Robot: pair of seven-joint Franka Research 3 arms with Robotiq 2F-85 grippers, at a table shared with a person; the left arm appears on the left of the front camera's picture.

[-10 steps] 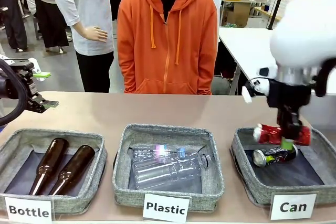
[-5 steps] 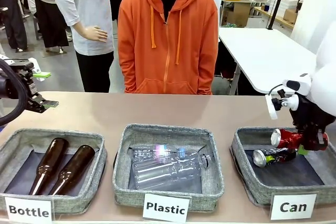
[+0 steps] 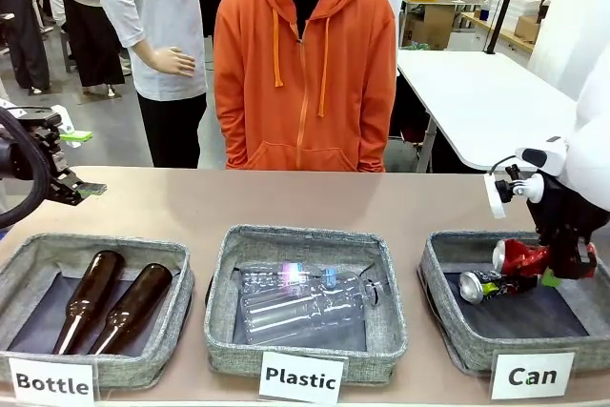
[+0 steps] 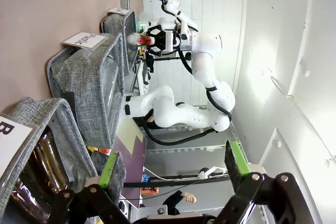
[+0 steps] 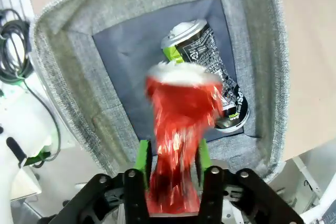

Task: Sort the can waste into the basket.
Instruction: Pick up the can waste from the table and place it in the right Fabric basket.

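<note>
Now the black can (image 3: 496, 283) lies in the "Can" basket (image 3: 448, 326). Right end effector (image 3: 564, 264) is at the red can (image 3: 519, 256) over it, blurred; grip unclear. Left end effector (image 3: 81, 164) gapes empty.

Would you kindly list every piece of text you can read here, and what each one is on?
"Bottle": white label on the left basket.
"Plastic": white label on the middle basket.
"Can": white label on the right basket.
Black can: print too small to read.
</note>
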